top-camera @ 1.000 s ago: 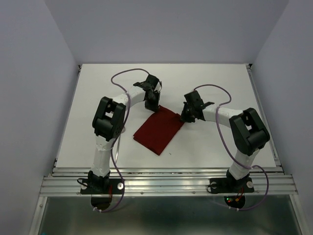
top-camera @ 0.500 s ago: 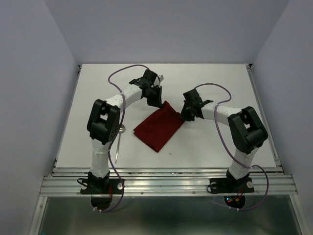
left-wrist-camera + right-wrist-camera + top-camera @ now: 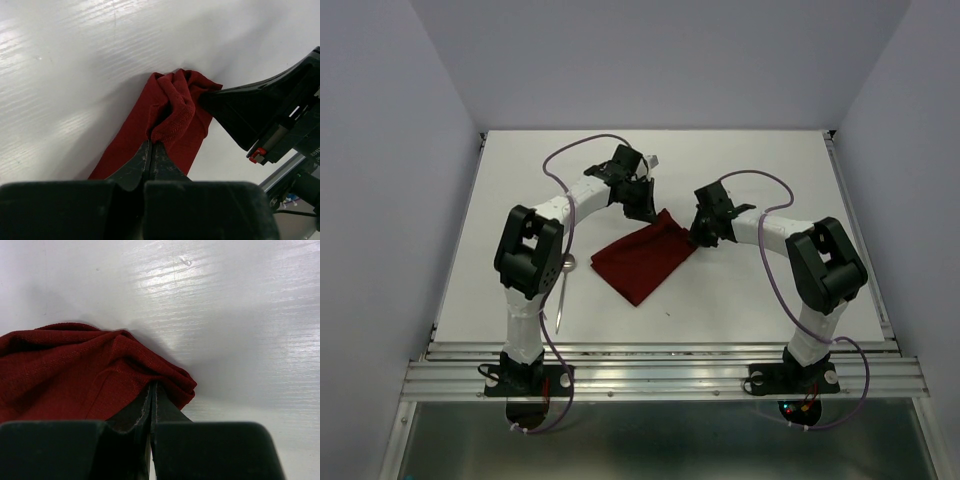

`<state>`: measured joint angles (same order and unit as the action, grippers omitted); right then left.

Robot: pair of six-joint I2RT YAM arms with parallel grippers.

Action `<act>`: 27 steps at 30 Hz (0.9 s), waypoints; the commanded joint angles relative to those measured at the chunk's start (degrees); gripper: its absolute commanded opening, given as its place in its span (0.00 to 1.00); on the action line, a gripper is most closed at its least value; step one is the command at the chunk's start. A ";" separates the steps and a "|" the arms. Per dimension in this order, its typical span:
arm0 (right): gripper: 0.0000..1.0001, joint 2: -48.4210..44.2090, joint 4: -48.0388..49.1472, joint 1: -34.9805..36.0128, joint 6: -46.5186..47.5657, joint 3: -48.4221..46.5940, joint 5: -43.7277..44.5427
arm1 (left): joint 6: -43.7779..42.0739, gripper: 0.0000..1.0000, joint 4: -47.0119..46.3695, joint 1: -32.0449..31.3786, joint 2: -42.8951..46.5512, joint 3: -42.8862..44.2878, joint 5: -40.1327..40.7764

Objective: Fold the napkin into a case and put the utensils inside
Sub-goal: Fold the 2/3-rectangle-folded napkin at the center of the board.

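The dark red napkin [image 3: 642, 258] lies folded at mid-table, its far edge lifted and bunched. My left gripper [image 3: 648, 212] is shut on the napkin's far corner [image 3: 172, 117], its jaws pressed together on a fold. My right gripper [image 3: 698, 238] is shut on the napkin's right corner [image 3: 170, 375], close beside the left gripper; its black body shows in the left wrist view [image 3: 260, 115]. The utensils lie left of the napkin by my left arm: a thin straight piece [image 3: 561, 302] and a spoon bowl [image 3: 570, 264], partly hidden by the arm.
The white table [image 3: 760, 160] has a raised rail along its right side [image 3: 860, 240] and a metal frame along its near edge [image 3: 660, 375]. Purple cables loop over both arms.
My left arm has swung its elbow leftward, uncovering the utensils. The left gripper has carried the napkin's far corner up and slightly right. The right gripper has barely moved.
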<state>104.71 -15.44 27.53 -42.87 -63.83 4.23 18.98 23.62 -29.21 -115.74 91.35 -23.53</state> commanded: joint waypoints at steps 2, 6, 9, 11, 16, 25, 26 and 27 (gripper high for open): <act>0.01 1.82 -1.61 0.33 -0.81 -1.21 1.92 | 1.32 0.00 -2.61 -2.60 3.77 -0.91 -3.36; 0.01 1.99 -1.43 0.33 -0.90 -1.56 1.75 | 2.20 0.00 -3.14 -4.62 3.16 -0.65 -3.45; 0.01 2.17 -1.43 0.33 -0.99 -1.56 1.66 | 2.81 0.00 -3.14 -5.85 2.54 -0.65 -2.40; 0.01 2.17 -1.35 0.33 -1.16 -1.47 1.40 | 3.08 0.00 -3.31 -6.38 2.19 -1.35 -1.70; 0.01 1.91 -0.99 0.33 -1.42 -0.94 1.40 | 5.35 0.00 -4.80 -6.56 1.40 -3.28 -0.03; 0.01 1.82 -0.29 0.33 -1.86 -0.59 0.78 | 12.74 0.00 -8.41 -6.91 0.26 -3.72 1.03; 0.01 1.82 -0.29 0.33 -1.86 -0.68 0.69 | 13.88 0.00 -8.67 -7.00 -0.18 -3.38 1.03; 0.01 1.82 -0.29 0.33 -1.86 -0.68 0.69 | 14.58 0.00 -8.94 -7.00 -0.27 -3.29 1.03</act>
<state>105.25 -15.40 27.53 -44.03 -64.47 4.23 29.50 18.04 -35.90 -115.87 87.85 -22.52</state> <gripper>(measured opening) 0.012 0.017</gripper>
